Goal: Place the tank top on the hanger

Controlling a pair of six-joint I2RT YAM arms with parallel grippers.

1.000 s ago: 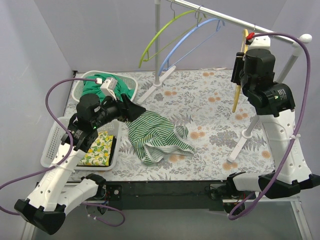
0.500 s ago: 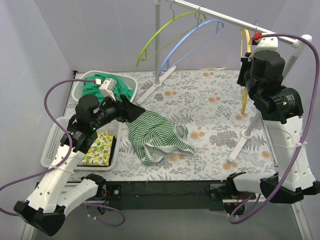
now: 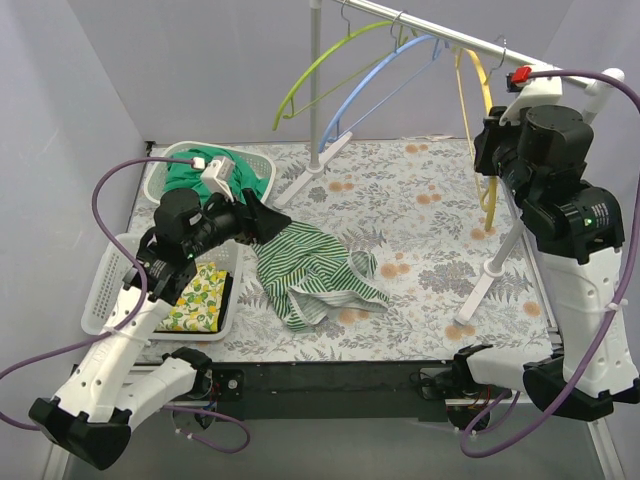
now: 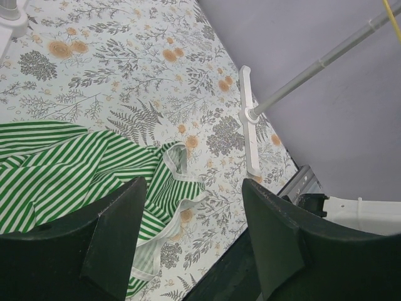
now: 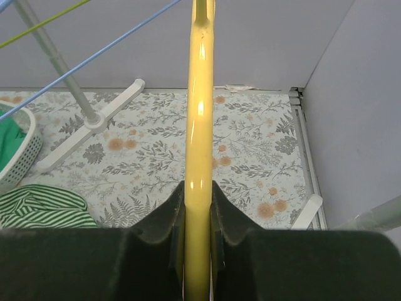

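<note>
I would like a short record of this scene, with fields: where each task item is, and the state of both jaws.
tank top: lies crumpled on the table, not on any hanger
hanger: yellow, upright near the rail
left jaws: open, empty, above the tank top's edge
right jaws: shut on the hanger
task: not yet done

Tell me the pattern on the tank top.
The tank top has green-and-white stripes; the left wrist view shows it best.
</note>
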